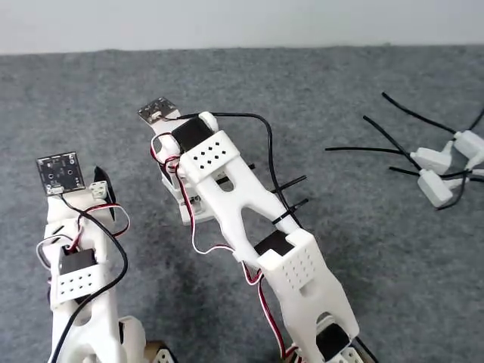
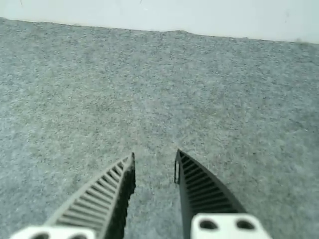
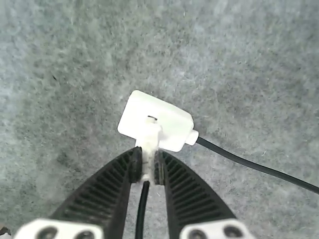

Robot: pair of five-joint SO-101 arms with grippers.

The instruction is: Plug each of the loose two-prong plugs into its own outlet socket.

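My right gripper [image 3: 146,160] is shut on a white two-prong plug [image 3: 148,137], whose black cord [image 3: 142,209] runs back between the fingers. The plug's front is at the slot in the upward face of a white outlet socket [image 3: 162,119] lying on the grey carpet; the socket's own black cable [image 3: 249,164] trails away. In the high view this arm [image 1: 219,174] stretches over the middle of the carpet and covers its gripper and the socket. My left gripper [image 2: 154,160] stands open just above bare carpet with nothing between its fingers; its arm [image 1: 72,249] is at the near left.
At the right of the high view lies a cluster of white sockets and plugs [image 1: 442,170] with several black cables [image 1: 393,140] fanning out to the left. Two cable ends [image 1: 291,197] stick out from under the right arm. A pale wall borders the carpet's far edge.
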